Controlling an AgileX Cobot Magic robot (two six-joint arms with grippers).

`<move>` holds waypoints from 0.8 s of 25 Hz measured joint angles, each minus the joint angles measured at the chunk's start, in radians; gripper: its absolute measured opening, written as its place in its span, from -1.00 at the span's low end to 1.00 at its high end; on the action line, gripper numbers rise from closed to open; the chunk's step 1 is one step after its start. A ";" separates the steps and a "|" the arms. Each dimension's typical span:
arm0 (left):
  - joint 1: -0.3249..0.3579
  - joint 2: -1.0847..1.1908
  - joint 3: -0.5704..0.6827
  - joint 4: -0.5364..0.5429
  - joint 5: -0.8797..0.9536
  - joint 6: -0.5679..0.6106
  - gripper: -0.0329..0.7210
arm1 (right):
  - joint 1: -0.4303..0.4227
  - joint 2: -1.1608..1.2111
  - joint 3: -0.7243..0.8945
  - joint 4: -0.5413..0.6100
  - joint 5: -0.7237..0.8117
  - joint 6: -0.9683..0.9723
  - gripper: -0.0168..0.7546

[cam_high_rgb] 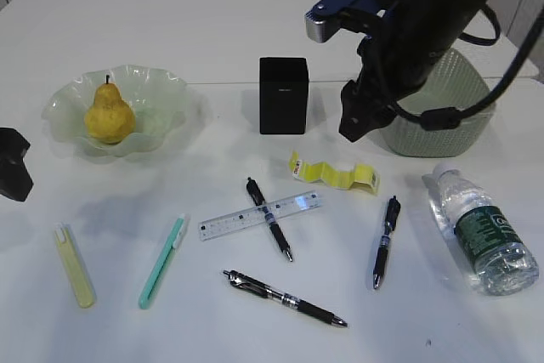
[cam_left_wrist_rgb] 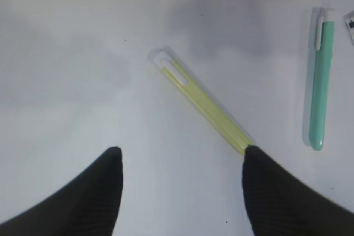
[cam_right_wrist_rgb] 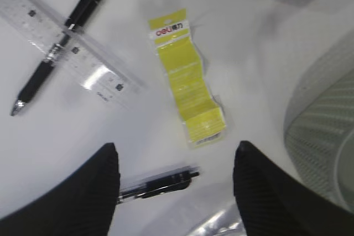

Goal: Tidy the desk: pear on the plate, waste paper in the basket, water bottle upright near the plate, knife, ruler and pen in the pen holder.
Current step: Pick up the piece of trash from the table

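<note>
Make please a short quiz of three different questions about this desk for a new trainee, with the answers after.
1. True or false: the pear already lies on the plate.
2. What lies across the pen under the ruler: A the ruler itself, B the waste paper, C the water bottle?
3. Fill in: the water bottle lies on its ____, in front of the basket.

Key: 1 true. 2 A. 3 side.
</note>
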 joint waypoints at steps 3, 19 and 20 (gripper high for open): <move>0.000 0.000 0.000 0.000 0.000 0.011 0.36 | 0.000 0.069 -0.082 -0.066 0.031 -0.033 0.29; 0.000 0.000 0.000 0.000 -0.023 0.041 0.37 | -0.040 0.237 -0.153 -0.096 0.070 -0.234 0.29; 0.000 0.000 0.000 0.000 -0.025 0.041 0.36 | -0.047 0.241 -0.153 -0.092 0.070 -0.247 0.30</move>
